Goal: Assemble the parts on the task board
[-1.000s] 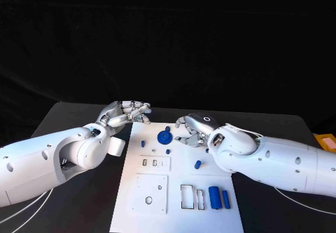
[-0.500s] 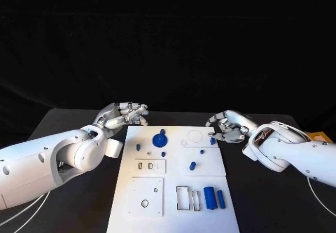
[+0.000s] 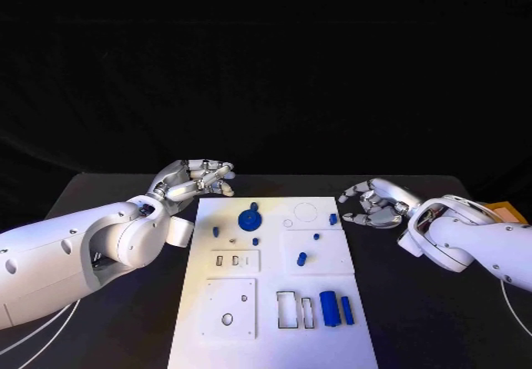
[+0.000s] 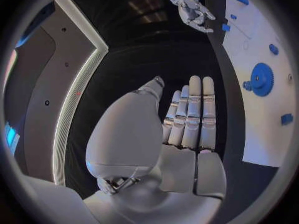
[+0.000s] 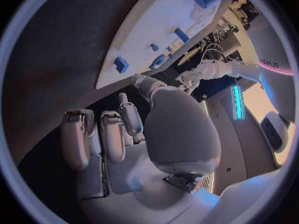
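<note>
Right now we see both of our hands hanging off the task board (image 3: pixel 321 338), one beside each far corner, and neither grips anything. Our left hand (image 3: pixel 197 180) sits just off the far left corner with its fingers curled loosely inward, though in the left wrist view they lie nearly straight and side by side, so we take it as empty and open. Our right hand (image 3: pixel 375 204) hovers just beside the right edge, fingers bent but apart, nothing between them. Nearest to it is a small blue peg (image 3: pixel 334 219) close to that edge, directly toward the board's middle from its fingertips; we judge the right hand the handier one for it. Its long axis we cannot tell. The blue gear (image 3: pixel 251 220) sits on the far left part of the board, closer to our left hand. Two long blue blocks (image 3: pixel 337 309) lie side by side at the near right, long axes running toward us, beside two open rectangular slots (image 3: pixel 295 311). Another short blue piece (image 3: pixel 301 259) lies tilted mid-board.
</note>
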Action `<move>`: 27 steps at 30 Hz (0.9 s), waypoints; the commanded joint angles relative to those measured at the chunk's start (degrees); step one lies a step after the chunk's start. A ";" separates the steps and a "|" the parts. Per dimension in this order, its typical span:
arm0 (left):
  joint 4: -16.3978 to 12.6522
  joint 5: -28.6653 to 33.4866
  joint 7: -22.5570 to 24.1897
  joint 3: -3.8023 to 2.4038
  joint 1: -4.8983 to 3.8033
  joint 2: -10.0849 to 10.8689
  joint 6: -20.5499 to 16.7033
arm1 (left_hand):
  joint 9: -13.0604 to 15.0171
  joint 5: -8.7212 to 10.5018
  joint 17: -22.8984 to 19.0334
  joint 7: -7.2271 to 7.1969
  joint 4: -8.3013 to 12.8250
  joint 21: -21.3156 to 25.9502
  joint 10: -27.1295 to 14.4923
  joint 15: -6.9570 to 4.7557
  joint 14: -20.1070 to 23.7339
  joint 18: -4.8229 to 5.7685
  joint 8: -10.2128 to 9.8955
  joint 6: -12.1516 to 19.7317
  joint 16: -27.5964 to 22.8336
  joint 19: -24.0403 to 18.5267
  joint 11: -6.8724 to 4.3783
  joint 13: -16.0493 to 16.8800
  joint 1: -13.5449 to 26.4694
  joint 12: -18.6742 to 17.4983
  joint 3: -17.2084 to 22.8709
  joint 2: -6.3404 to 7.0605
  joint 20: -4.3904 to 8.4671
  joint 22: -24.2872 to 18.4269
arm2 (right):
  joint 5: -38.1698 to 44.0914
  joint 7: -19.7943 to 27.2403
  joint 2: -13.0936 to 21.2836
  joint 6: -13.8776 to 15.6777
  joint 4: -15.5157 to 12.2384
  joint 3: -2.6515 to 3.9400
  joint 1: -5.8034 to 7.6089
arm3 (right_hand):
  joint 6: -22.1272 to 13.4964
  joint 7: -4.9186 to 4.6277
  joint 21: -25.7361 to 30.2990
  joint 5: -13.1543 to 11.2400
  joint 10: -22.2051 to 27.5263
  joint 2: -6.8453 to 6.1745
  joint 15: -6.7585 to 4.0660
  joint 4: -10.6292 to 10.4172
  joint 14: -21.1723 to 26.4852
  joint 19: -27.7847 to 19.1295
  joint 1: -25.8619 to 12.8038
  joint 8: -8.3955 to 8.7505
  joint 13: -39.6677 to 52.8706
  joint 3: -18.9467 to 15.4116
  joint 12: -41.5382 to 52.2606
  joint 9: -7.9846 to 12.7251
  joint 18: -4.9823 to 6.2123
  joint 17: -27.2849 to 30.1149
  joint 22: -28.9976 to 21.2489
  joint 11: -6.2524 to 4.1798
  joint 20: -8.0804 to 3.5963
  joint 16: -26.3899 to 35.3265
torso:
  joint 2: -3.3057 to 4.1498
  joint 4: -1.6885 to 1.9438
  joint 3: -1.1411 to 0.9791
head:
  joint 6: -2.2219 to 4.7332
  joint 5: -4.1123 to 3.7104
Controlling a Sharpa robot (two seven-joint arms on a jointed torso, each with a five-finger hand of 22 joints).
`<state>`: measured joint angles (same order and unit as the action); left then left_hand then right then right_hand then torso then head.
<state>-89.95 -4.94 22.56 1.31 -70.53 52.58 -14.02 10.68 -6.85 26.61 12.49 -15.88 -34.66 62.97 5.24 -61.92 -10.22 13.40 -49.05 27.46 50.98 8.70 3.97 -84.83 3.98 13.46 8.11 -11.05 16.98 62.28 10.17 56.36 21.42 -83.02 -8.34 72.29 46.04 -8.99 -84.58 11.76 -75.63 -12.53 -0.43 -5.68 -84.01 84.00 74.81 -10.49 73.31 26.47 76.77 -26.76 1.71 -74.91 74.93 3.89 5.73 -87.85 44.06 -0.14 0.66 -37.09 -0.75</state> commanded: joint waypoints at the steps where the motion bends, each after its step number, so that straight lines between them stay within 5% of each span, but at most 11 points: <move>1: -0.01 -0.16 0.40 -0.03 0.02 -0.06 1.21 | 0.05 0.26 0.08 -0.20 -0.06 -0.21 -0.27 -0.06 0.43 0.02 -0.24 0.26 -0.19 -0.41 0.06 0.03 -0.29 -0.16 0.24 0.10 -0.01 0.06 | 0.30 0.42 -0.67 -1.61 0.90 -0.01 -0.46 | -0.38 -0.08 0.15 0.28 -0.14 -0.60 0.45 0.03 -4.61 0.91 0.06 0.31 0.03 -0.28 -0.22 0.09 0.11 -9.18 9.41 0.33 0.26 0.06 | 0.10 0.02 0.01 | -0.09 0.20; 27: -0.11 -0.16 0.41 -0.03 0.03 0.13 1.23 | 0.05 0.26 0.12 -0.20 -0.06 -0.22 -0.28 -0.05 0.48 0.02 -0.25 0.26 -0.21 -0.47 0.07 0.03 -0.30 -0.17 0.27 0.11 -0.03 0.07 | 3.27 -1.83 -4.86 -0.20 3.79 -0.01 -2.83 | 2.46 -0.55 -0.18 0.02 -0.90 0.68 1.01 0.33 -4.73 1.33 0.50 -0.38 0.86 0.08 0.50 -0.57 0.01 -9.68 9.86 0.81 0.94 -0.14 | -0.02 0.01 0.07 | -0.56 0.38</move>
<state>-89.92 -4.94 22.56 1.31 -70.49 52.76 -13.82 10.68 -6.85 26.68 12.48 -15.88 -34.66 62.97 5.24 -61.92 -10.22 13.40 -49.05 27.46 50.98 8.70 3.97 -84.83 3.98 13.46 8.11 -11.05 16.97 64.39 8.97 51.61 21.20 -79.35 -8.34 69.54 48.22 -9.52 -84.59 11.76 -76.25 -12.15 0.01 -5.69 -84.01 83.99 75.20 -10.62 74.12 26.47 77.01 -27.28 1.71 -74.90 74.92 4.50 6.17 -87.85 44.04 -0.18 0.76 -37.67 -0.35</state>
